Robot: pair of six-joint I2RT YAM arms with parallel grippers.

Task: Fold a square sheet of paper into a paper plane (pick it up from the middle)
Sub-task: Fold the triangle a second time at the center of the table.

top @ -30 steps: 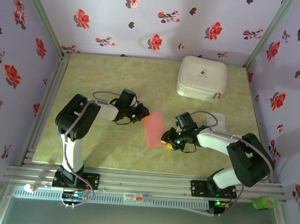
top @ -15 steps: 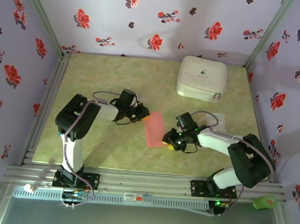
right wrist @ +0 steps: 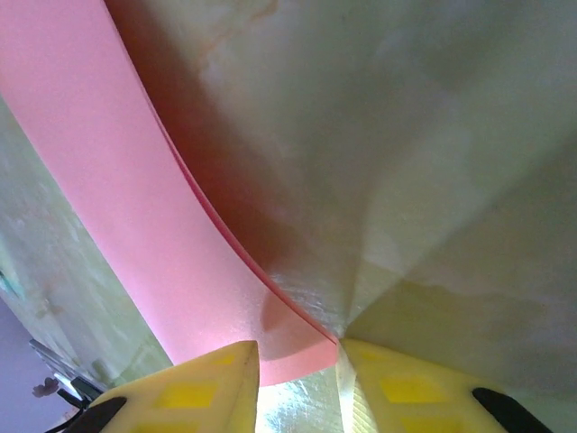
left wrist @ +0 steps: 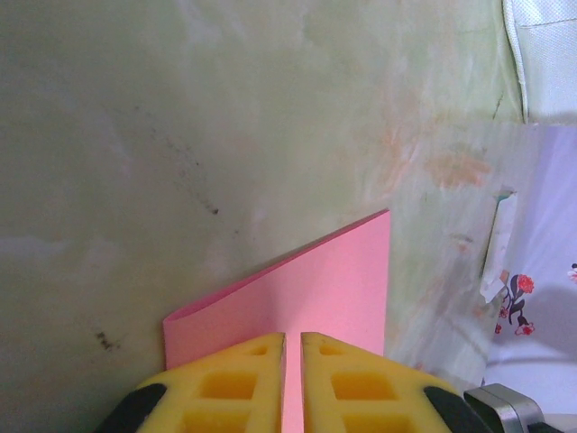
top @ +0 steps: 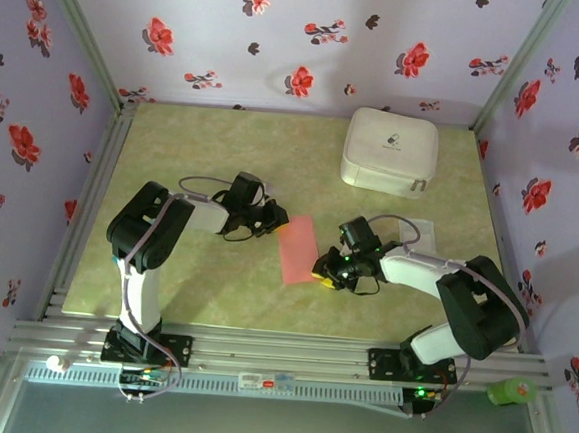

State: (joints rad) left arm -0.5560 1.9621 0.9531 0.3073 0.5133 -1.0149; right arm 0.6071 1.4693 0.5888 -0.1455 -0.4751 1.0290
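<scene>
Sheet: the square sheet of paper (top: pixel 297 247) lies on the table (top: pixel 213 291) between my two arms, about mid-table. It is folded once into a long double strip running from far left to near right.
Done: the first half fold, I judge. My left wrist view shows two layers meeting along one closed edge.
Remaining: every nose and wing fold. Nothing here looks like a pointed dart yet, so I reckon the job is at an early stage.
Left pincer (left wrist: pixel 292 383): narrow, nipped on the far end of the strip, with the paper running into the slit between the yellow pads.
Right pincer (right wrist: pixel 299 392): low at the strip's near right corner, its pads a little apart. The corner sits in the gap with bare table showing beside it, so I judge it is not clamped.
Crease: by my right pincer the strip arches up off the table with shadow beneath, so I judge the fold is not pressed flat.
Around: a white case (top: pixel 390 151) sits at the far right, well apart from the paper. A pale slip (top: pixel 419 231) lies just beside my right arm; I cannot tell what it is.
In the way: nothing rests on the strip. My left pincer holds its far end, and the next fold will need it to let go.
</scene>
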